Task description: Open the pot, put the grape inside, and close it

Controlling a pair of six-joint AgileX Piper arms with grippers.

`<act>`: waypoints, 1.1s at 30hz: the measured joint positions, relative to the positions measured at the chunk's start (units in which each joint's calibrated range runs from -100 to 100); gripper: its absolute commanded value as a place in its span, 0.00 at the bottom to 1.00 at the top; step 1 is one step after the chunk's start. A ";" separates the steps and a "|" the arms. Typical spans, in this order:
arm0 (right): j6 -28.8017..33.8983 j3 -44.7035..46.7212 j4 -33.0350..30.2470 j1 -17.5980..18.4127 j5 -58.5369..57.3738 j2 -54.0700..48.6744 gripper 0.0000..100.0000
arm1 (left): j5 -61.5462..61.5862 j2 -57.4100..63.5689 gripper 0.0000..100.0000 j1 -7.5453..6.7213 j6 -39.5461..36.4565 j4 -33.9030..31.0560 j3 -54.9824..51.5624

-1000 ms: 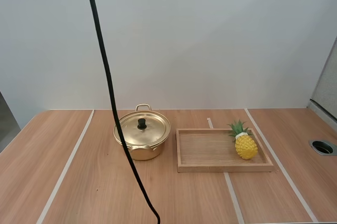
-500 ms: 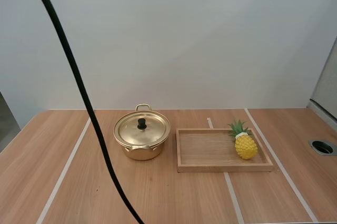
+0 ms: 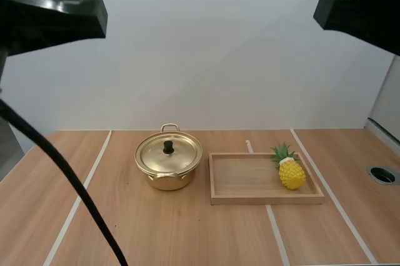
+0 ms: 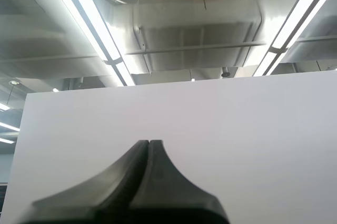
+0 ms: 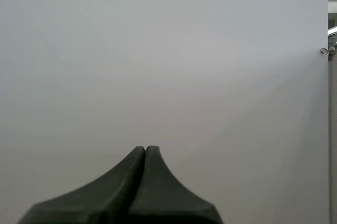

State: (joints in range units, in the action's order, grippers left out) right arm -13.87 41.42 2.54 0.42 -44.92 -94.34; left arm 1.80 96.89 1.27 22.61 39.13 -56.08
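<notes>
The gold pot [image 3: 169,161] stands on the desk [image 3: 187,228] with its lid [image 3: 169,152] on (black knob on top). Just beside it, a wooden tray [image 3: 244,182] holds a toy pineapple [image 3: 292,172] near its far right corner. The left arm [image 3: 50,19] and right arm [image 3: 362,7] hang high above the desk. The left jaws and the right jaws are each pressed together, gripping nothing.

A plain white wall [image 3: 212,60] is standing behind a wooden surface [image 3: 125,228], and even light is falling on both. Pale strips [image 3: 78,200] are running across the wood from front to back. A round dark hole [image 3: 382,174] is sitting near the surface's right edge, and a grey panel [image 3: 390,100] is rising beside it.
</notes>
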 measured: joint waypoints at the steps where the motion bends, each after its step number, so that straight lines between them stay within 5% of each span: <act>1: 0.00 0.54 0.00 0.00 -0.46 -0.53 0.00 | 2.01 0.82 0.00 0.00 0.00 0.00 -0.46; 17: 1.48 8.66 -1.31 0.00 -10.13 -5.41 0.00 | 12.14 2.89 0.00 0.21 -1.10 -1.66 -9.05; 27: 1.59 36.27 -6.13 0.07 17.23 -5.17 0.00 | -7.09 2.89 0.00 0.21 0.05 -4.72 -33.45; 33: 1.59 47.36 -6.39 0.22 22.75 -5.06 0.00 | -4.63 2.89 0.00 0.21 1.52 -6.12 -42.82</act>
State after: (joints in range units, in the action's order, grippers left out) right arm -12.28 88.77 -3.85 0.64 -22.17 -99.40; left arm -2.83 99.77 1.49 24.14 33.02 -98.90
